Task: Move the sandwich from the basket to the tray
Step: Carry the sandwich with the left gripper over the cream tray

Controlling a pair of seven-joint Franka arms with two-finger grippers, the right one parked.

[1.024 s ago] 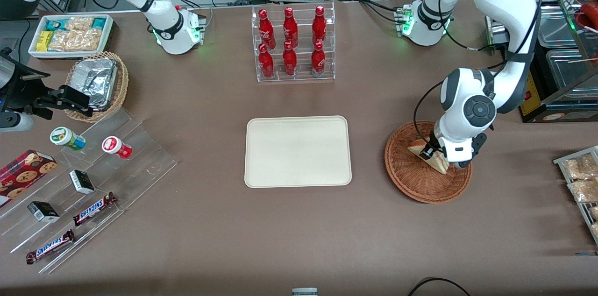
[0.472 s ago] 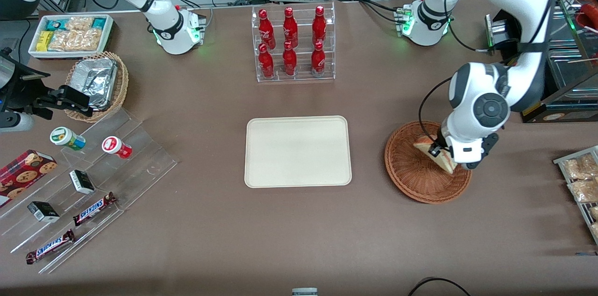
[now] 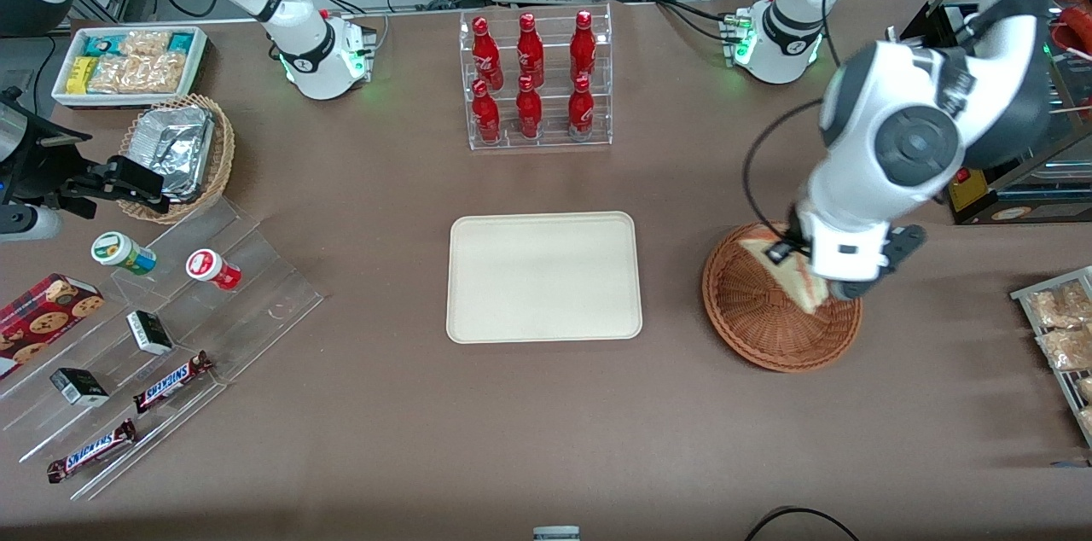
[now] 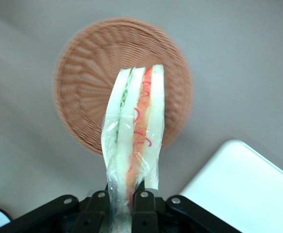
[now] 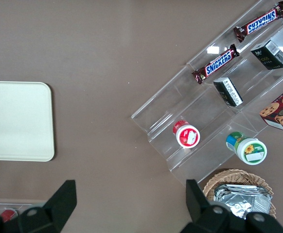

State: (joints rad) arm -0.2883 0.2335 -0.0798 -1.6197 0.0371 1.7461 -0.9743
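- While the claw (image 4: 121, 196) is pinched on the wrapped edge of the sandwich (image 4: 134, 131), the wedge hangs clear of the basket (image 4: 83, 92), lifted above it and touching no wicker.
- Front view: the sandwich (image 3: 789, 272) sits over the basket (image 3: 768, 328), partly hidden by the left arm's wrist; the tray (image 3: 544, 276) lies at about nine o'clock from it, well apart, with bare bench (image 3: 674, 285) between.
- Wrist view: the bread layers run lengthwise away from the fingers (image 4: 144, 201), pointing at roughly twelve o'clock; a corner of the tray (image 4: 243, 187) shows near four o'clock.
- Judgement: the coming move is a sideways carry toward the tray, then a lowering.
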